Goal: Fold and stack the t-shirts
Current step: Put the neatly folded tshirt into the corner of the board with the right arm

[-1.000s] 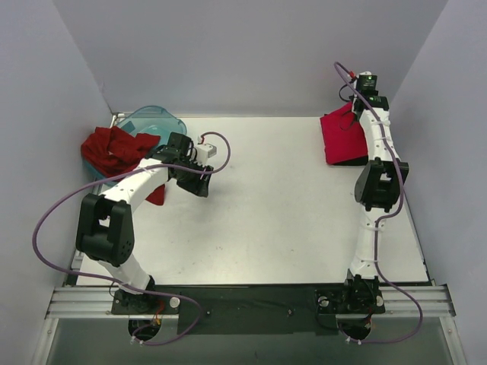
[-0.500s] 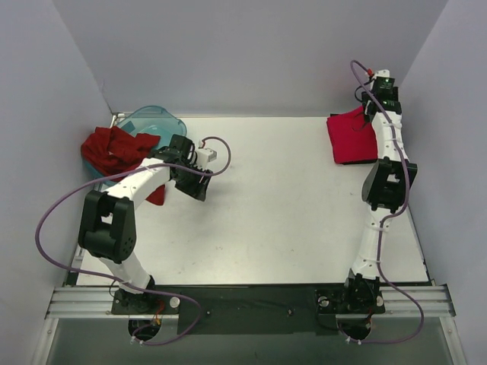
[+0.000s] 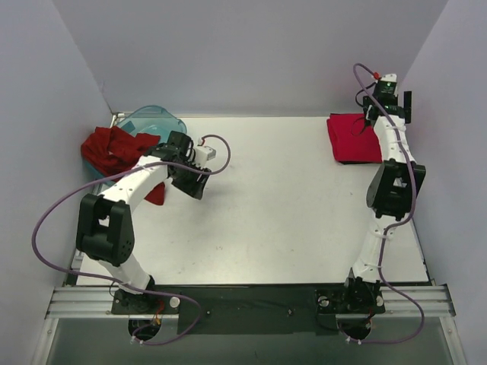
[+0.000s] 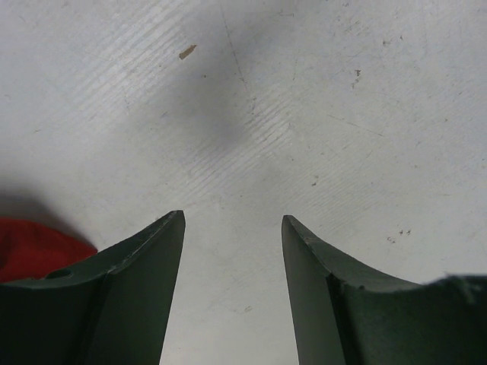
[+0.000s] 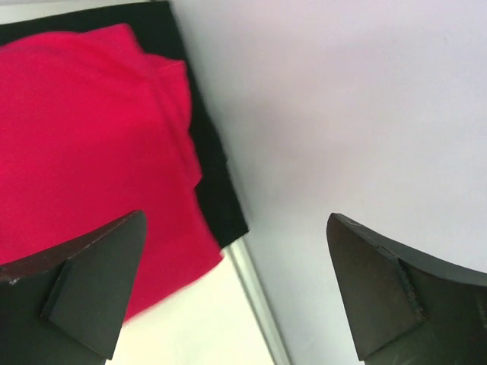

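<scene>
- The translucent teal tub (image 3: pixel 156 122) stood in the far left corner of the table (image 3: pixel 274 205), against the left wall.
- A crumpled brick-red t-shirt (image 3: pixel 110 148) lay heaped over the tub's near left rim and spilled outward. How much of it sat inside the tub could not be told.
- A red flap of cloth (image 3: pixel 156 194) showed on the table under the left arm, and the left wrist view caught it just beside the left finger.
- The left gripper (image 4: pixel 232 224) hung low over bare tabletop, to the right of the tub. Its jaws were partly apart and held nothing, with only the scuffed white surface between them.
- The middle of the table lay between the two arms.
- In the far right corner, the folded crimson-pink t-shirt (image 3: pixel 351 138) lay flat on top of the black t-shirt (image 5: pixel 217 182), whose edge showed along its far and right sides.
- The right gripper (image 5: pixel 236 224) was above the stack's right edge, close to the right wall. Its jaws were spread wide and gripped nothing, one finger over the pink cloth and the other in front of the wall.
</scene>
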`<state>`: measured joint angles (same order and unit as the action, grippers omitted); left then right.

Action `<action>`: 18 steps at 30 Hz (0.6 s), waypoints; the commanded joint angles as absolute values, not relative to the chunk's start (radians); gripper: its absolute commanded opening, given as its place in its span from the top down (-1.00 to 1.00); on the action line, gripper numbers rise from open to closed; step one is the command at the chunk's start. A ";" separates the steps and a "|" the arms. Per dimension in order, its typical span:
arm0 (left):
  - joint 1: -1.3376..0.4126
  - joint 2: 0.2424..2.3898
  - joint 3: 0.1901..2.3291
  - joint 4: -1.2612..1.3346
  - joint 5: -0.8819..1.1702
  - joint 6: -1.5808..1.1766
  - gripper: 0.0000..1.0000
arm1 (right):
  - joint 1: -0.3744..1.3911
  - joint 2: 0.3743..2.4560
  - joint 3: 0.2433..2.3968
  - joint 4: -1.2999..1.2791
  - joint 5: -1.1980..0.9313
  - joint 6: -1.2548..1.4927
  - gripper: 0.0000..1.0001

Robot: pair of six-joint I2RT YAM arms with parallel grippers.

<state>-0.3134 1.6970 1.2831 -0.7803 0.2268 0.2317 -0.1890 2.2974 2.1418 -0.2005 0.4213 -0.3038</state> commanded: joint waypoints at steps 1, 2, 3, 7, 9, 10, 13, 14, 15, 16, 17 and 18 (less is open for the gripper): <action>-0.305 1.513 1.329 -0.827 0.203 0.316 -0.30 | -0.071 1.976 1.909 -0.196 0.342 -0.244 -1.00; -0.301 1.446 1.295 -0.806 0.201 0.328 -0.33 | -0.052 1.894 1.857 -0.208 0.263 -0.188 -1.00; -0.298 1.401 1.252 -0.793 0.193 0.343 -0.36 | -0.048 1.805 1.760 -0.206 0.217 -0.160 -1.00; -0.295 1.130 1.045 -0.556 0.060 0.237 -0.45 | -0.005 1.540 1.355 -0.068 0.043 -0.025 -1.00; -0.296 1.027 0.923 -0.440 -0.036 0.158 -0.45 | 0.032 1.417 1.173 -0.009 0.009 -0.005 -1.00; -0.298 0.997 0.887 -0.404 -0.066 0.108 -0.44 | 0.035 1.370 1.052 0.045 -0.047 0.000 -1.00; -0.296 0.858 0.700 -0.278 -0.112 0.066 -0.48 | 0.047 1.171 0.832 0.116 -0.107 0.063 -1.00; -0.295 0.832 0.671 -0.259 -0.135 0.042 -0.50 | 0.051 1.137 0.746 0.141 -0.116 0.070 -1.00; -0.296 0.798 0.610 -0.212 -0.150 0.034 -0.53 | 0.054 1.061 0.697 0.150 -0.112 0.095 -1.00; -0.295 0.778 0.585 -0.193 -0.179 0.022 -0.59 | 0.055 1.028 0.616 0.162 -0.098 0.104 -1.00; -0.296 0.755 0.537 -0.152 -0.196 0.018 -0.63 | 0.058 0.952 0.580 0.169 -0.095 0.119 -1.00; -0.296 0.744 0.516 -0.137 -0.230 0.017 -0.63 | 0.061 0.913 0.508 0.176 -0.083 0.124 -1.00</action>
<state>-0.2993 0.7940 0.6117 -0.3405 -0.0883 0.0948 0.0479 1.0733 0.6682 0.0700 -0.0498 0.0391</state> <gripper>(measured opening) 0.799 1.000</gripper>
